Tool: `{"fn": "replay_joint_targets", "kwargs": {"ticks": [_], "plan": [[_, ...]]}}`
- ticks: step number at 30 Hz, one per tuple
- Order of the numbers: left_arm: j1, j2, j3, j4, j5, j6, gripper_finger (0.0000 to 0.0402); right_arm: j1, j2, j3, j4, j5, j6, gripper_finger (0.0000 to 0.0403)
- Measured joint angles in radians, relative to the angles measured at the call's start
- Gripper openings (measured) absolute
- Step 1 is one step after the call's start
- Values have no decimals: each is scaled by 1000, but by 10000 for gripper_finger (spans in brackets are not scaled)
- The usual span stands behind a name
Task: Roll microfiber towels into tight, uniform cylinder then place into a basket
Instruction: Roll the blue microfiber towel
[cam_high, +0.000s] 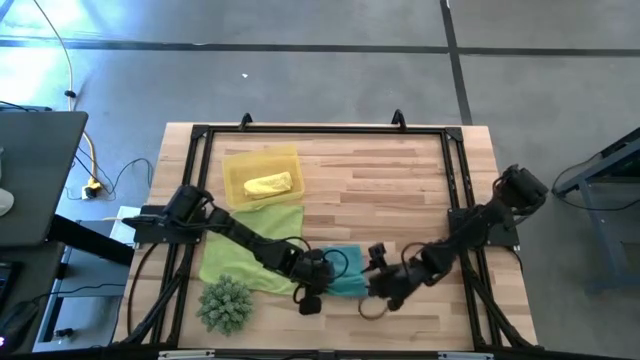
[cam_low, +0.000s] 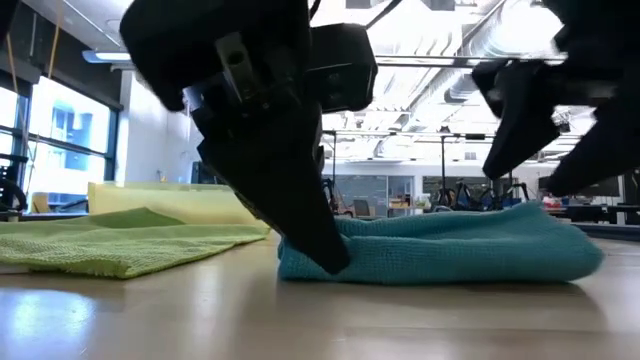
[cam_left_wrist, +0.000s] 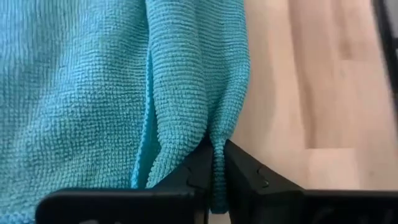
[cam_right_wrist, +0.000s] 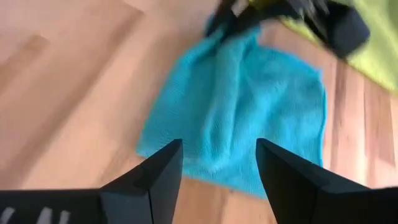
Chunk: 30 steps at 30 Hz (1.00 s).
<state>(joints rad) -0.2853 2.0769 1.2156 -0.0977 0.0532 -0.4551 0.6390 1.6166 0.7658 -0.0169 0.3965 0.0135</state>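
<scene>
The teal towel (cam_left_wrist: 74, 93) is a soft looped cloth with a fine, matt knit. Beside it, the lime green towel (cam_low: 110, 245) shows a rougher nap. The surface (cam_high: 380, 190) is pale striped wood, smooth with a low sheen. The basket (cam_high: 240, 165) looks like translucent yellow plastic.

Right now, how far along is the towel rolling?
Done: a rolled yellow towel lies in the basket. In hand: the left gripper has pinched the teal towel's folded edge, while the right gripper hovers open above it. Left: rolling the teal one, then the lime green towel, lying flat.
</scene>
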Motion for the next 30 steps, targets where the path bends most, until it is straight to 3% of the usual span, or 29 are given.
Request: {"fn": "replay_joint_targets", "kwargs": {"ticks": [5, 12, 19, 24, 30], "plan": [[32, 0, 0, 1, 58, -72, 8, 32, 24, 0, 69, 20, -37, 197], [68, 2, 0, 6, 118, -111, 6, 68, 27, 2, 83, -35, -22, 197], [71, 2, -1, 9, 110, -161, 7, 99, 30, 3, 109, -33, -21, 197], [72, 2, -1, 11, 111, -198, 7, 109, 109, 4, 151, -26, -60, 197], [66, 2, -1, 19, 118, -215, 7, 110, 184, 4, 201, 94, -143, 187]]}}
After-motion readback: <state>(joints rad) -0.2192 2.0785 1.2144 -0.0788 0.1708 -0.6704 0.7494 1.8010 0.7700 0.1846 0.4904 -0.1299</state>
